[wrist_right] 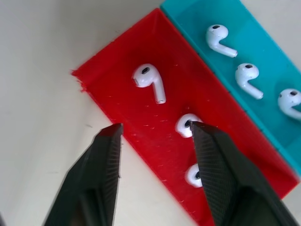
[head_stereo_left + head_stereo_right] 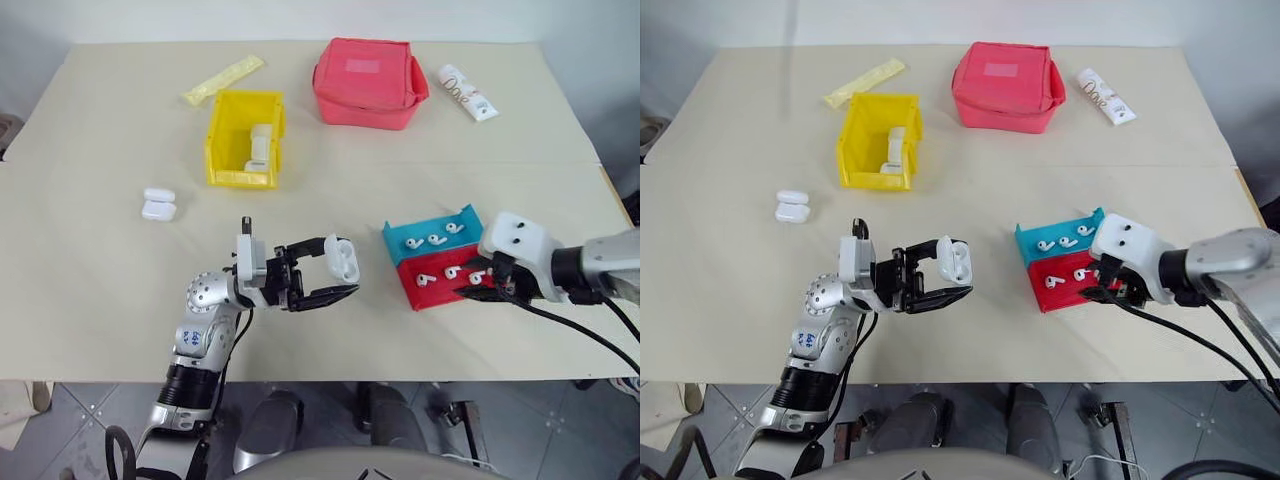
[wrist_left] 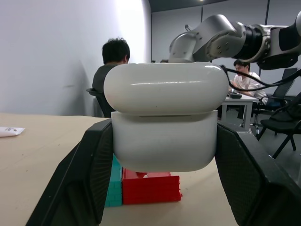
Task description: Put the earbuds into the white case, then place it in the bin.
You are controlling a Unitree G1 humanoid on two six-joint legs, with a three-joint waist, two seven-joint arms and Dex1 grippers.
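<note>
My left gripper (image 2: 340, 268) is shut on the white case (image 2: 341, 258), which it holds above the table's front middle. The case's lid looks open in the eye views. In the left wrist view the case (image 3: 164, 117) sits squarely between both fingers (image 3: 89, 174). My right gripper (image 1: 155, 129) hangs over the red tray (image 1: 122, 70) with its fingers apart and nothing between them. One earbud (image 1: 186, 125) lies right beside a fingertip. More earbuds (image 2: 432, 240) lie in the teal tray (image 2: 400, 234). The yellow bin (image 2: 218, 140) stands at the back left.
A white case (image 2: 258, 148) lies inside the bin. One more white case sits on the table to the left. At the back are a red fabric pouch (image 2: 368, 82), a yellow packet (image 2: 223, 80) and a white tube (image 2: 467, 92). People sit beyond the table.
</note>
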